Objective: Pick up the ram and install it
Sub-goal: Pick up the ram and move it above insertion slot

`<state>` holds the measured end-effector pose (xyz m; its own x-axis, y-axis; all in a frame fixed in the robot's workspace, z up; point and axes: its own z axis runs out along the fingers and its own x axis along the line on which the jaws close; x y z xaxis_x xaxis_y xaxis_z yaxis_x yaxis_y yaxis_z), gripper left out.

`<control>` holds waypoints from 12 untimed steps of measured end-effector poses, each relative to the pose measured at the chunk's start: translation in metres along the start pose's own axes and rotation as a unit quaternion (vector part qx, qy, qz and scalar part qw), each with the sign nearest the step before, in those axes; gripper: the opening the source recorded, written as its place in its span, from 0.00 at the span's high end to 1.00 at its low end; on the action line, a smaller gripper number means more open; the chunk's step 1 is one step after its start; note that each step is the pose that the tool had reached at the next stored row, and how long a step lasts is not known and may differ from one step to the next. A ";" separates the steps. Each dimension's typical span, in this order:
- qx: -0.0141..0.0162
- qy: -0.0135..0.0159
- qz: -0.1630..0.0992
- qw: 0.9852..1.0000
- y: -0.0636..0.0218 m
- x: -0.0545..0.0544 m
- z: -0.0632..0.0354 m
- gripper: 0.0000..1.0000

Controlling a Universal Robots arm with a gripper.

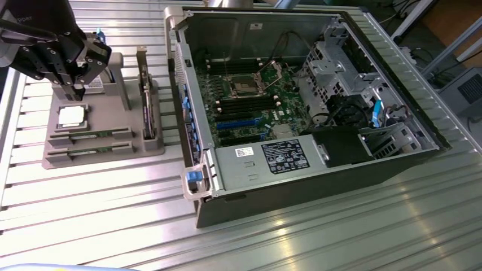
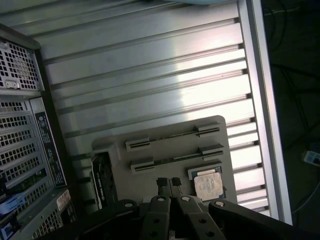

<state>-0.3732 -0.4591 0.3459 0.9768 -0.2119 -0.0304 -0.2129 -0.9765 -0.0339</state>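
ram (image 1: 90,135) lies in tray (image 1: 148,148) beside computer case (image 1: 301,197)

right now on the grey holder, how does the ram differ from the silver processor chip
The ram sticks are long, narrow strips; the processor chip is square. There are two ram sticks, lying parallel, but a single processor chip. The ram sticks look dark and greenish; the processor chip has a pale silver top. Both sit in the same grey holder.

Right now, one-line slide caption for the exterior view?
Shut gripper hovers over the gray tray with two ram sticks, beside the open computer case.
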 end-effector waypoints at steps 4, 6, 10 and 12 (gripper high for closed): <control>0.000 0.000 0.004 1.000 0.0000 0.000 0.0002 0.90; 0.000 0.000 0.005 1.000 0.0000 0.000 0.0003 0.90; 0.000 0.000 0.010 1.000 0.0000 0.000 0.0005 0.90; 0.000 0.000 0.012 1.000 0.0000 0.000 0.0007 0.90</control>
<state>-0.3732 -0.4591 0.3453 0.9716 -0.2345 -0.0303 -0.2355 -0.9713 -0.0335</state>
